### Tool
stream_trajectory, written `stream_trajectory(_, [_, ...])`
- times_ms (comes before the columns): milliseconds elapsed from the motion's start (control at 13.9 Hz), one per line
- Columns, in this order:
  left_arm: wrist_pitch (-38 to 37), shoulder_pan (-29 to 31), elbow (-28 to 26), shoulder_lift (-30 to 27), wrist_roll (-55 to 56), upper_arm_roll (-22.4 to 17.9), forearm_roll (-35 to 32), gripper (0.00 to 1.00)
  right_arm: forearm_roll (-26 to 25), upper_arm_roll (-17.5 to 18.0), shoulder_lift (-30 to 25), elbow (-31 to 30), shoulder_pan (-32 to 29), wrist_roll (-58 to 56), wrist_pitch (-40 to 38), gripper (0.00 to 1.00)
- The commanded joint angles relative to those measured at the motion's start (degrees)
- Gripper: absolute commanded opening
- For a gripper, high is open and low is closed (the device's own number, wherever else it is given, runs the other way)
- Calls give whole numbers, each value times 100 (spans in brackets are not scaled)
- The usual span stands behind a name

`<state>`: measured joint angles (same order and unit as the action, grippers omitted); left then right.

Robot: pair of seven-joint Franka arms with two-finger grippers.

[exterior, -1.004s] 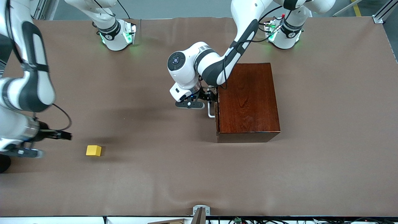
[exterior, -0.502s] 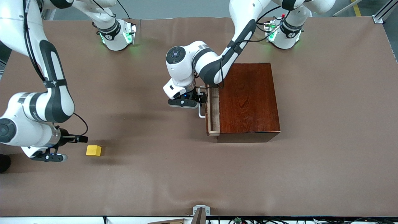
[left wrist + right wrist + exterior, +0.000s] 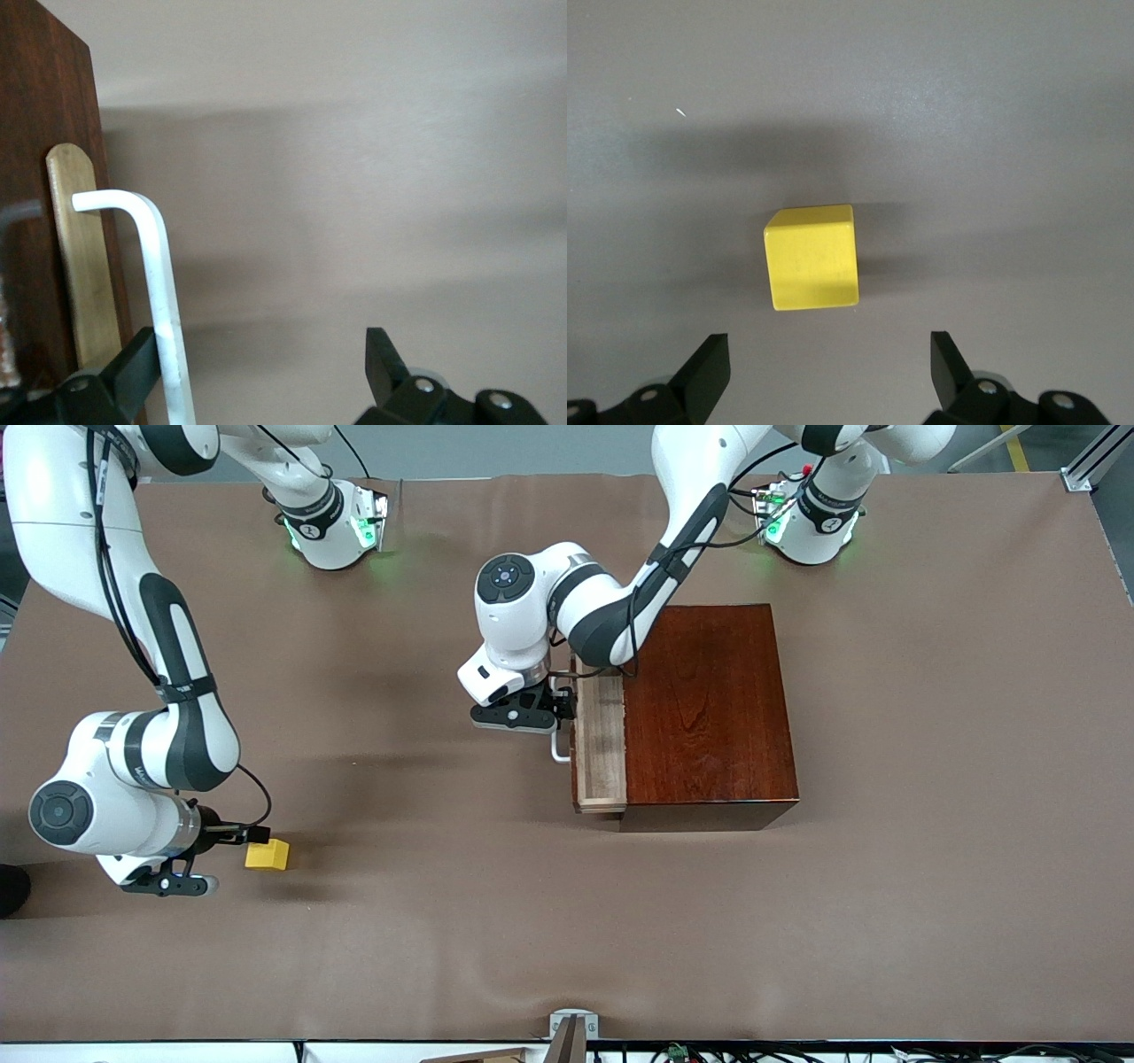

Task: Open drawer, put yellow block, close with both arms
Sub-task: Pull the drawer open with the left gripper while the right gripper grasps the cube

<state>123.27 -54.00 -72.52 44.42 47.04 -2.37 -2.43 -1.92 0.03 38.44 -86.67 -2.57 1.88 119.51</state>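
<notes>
The left gripper [image 3: 556,707] stood open, one finger against the part-open drawer's [image 3: 600,744] white handle [image 3: 159,292]; the right gripper [image 3: 251,835] gaped wide beside the yellow block [image 3: 267,856].

In the front view the white jointed left arm covers the upper end of the pale light-wood drawer [image 3: 601,746] and the upper part of its white U-shaped handle [image 3: 558,751], near the frame's centre; the glossy dark mahogany box [image 3: 709,708] swallows the rest of the tray. The left tool [image 3: 562,707] is only partly masked by its own wrist. At lower left, the black right tool [image 3: 239,834] overlaps an edge of the small bright yellow cube [image 3: 268,856]. The brown counter [image 3: 567,921] runs off the frame's left side. Both wrist views crop their fingers [image 3: 709,372] along the bottom, and the left wrist view crops the handle's lower end.
</notes>
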Motion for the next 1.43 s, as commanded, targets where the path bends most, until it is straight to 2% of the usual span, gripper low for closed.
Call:
stream_trajectory(0, [452,-41,168,163,33,69,322,100,69,6,102,36,46,-47,46,100])
stream_trajectory(358, [689,-32,168,216,33,245,393,100,95,14,251,27,55,-29,81,100])
stream_trajectory(573, [970,-41,168,242,24,254,735,100,95,14,295,-131,64,-29,581,100])
stream_trajectory(932, [1410,-32,177,225,51,404,771,100,86,14,515,-140,55,-56,995,100])
stream_trajectory(1075, [1332,3,168,164,60,395,779,100,78,14,524,-140,90,-47,987,100])
stream_trajectory(1290, [675,151,168,-55,51,333,762,100,42,6,603,-122,99,-47,1048,100])
stream_trajectory(1362, [429,301,168,-161,42,325,753,100,34,6,603,-131,99,-47,1040,82])
